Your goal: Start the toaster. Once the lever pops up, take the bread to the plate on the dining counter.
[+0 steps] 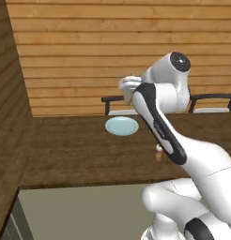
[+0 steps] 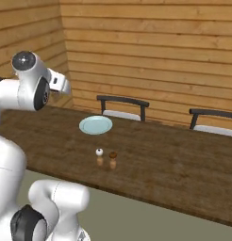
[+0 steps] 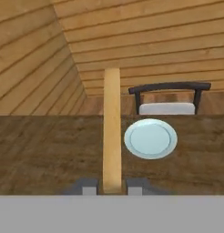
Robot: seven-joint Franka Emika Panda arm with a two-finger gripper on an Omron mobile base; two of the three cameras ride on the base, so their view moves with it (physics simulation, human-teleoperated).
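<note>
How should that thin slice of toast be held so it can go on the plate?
By one edge, squeezed across its flat faces, as the pincer does now. The toast is thin and stands edge-on between the fingertips, its far end free to come down on the plate on the counter.

Thin tan bread (image 3: 112, 129) stands edge-on; pale-blue plate (image 3: 150, 139) lies flat on dining counter (image 3: 45, 152).
</note>
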